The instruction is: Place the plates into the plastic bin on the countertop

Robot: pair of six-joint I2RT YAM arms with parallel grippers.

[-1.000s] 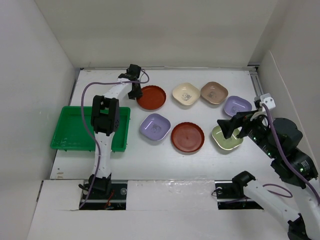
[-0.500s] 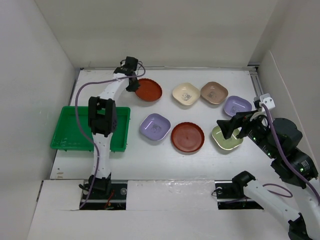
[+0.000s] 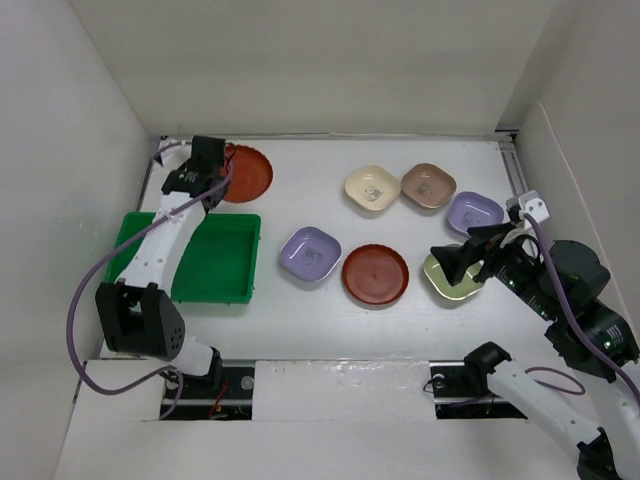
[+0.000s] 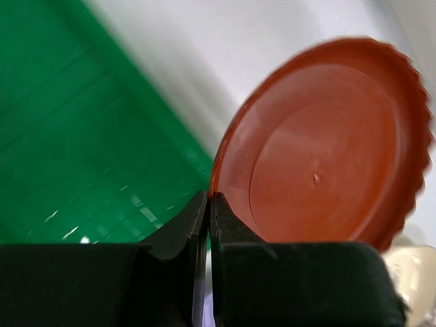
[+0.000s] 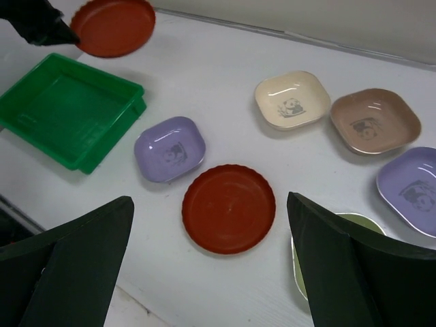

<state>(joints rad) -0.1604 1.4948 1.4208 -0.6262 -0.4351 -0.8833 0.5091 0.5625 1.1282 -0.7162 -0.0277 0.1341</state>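
My left gripper (image 3: 212, 162) is shut on the rim of a round red-brown plate (image 3: 246, 172) and holds it tilted above the countertop (image 3: 300, 320), just beyond the far right corner of the green plastic bin (image 3: 190, 262). The left wrist view shows the jaws (image 4: 210, 197) pinching the plate (image 4: 327, 150) beside the bin (image 4: 68, 136). My right gripper (image 3: 466, 256) is open and empty, raised over the olive green plate (image 3: 446, 283). In the right wrist view its fingers (image 5: 208, 201) frame the second red-brown plate (image 5: 228, 208).
On the countertop lie a lavender plate (image 3: 310, 252), the second red-brown plate (image 3: 375, 274), a cream plate (image 3: 372, 187), a tan-pink plate (image 3: 428, 185) and another lavender plate (image 3: 474, 211). White walls enclose the surface. The bin holds nothing.
My left arm has swung left, carrying the red-brown plate from the back middle to the back left near the bin. The right arm has hardly moved.
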